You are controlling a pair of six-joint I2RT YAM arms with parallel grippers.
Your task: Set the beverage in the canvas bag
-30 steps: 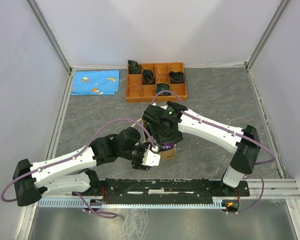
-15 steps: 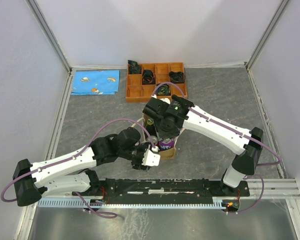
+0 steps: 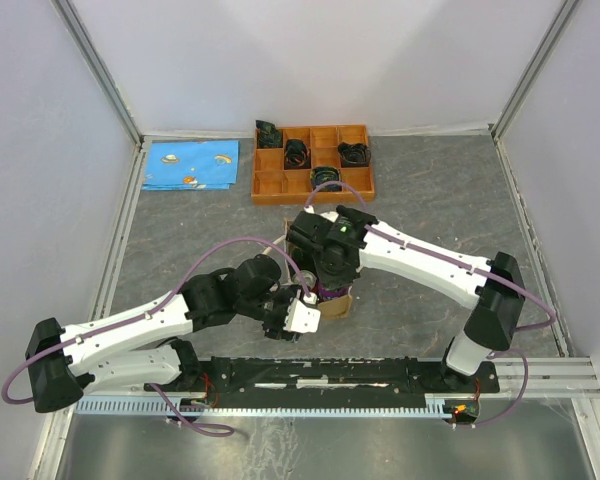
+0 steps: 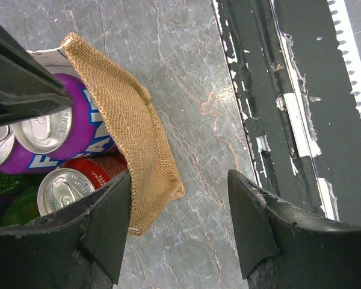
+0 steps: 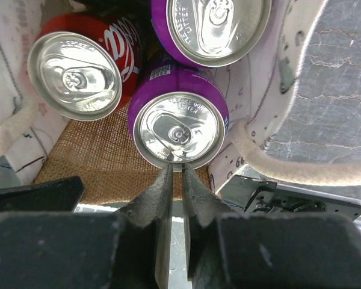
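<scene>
Top view: the right gripper hangs over the canvas bag at the centre of the grey table. The left gripper is at the bag's lower left.

Left wrist: its 2 fingers stand wide apart around the bag's corner.

Right wrist: the fingers are pressed almost together, with their tips at the rim of the purple beverage can standing inside the bag.

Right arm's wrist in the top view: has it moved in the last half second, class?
Yes. The right arm's wrist has drawn back from the orange tray, lower in the picture, and sits over the canvas bag.
</scene>
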